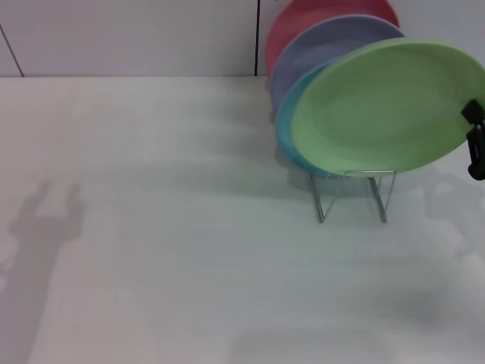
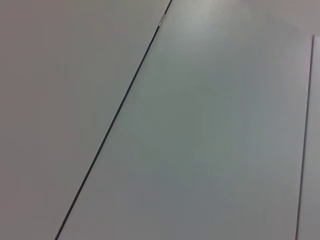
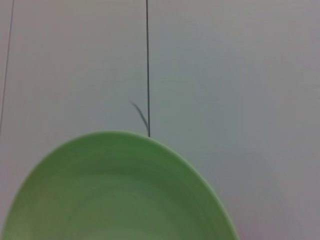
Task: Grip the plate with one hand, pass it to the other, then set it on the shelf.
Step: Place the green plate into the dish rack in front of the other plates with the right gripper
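The light green plate [image 1: 383,110] stands tilted at the front of the row of plates, its lower edge at the silver wire shelf [image 1: 352,193]. My right gripper [image 1: 475,144] is at the right edge of the head view, on the plate's right rim, and looks shut on it. The right wrist view shows the plate [image 3: 115,195] close up, filling its lower part, with none of the fingers in sight. My left gripper is out of view; only its shadow [image 1: 45,220] lies on the table at the left.
Behind the green plate stand a light blue plate [image 1: 292,129], a lavender plate [image 1: 326,45] and a red plate [image 1: 303,19]. The white table [image 1: 189,250] runs to a white wall at the back. The left wrist view shows only plain white panels [image 2: 200,125].
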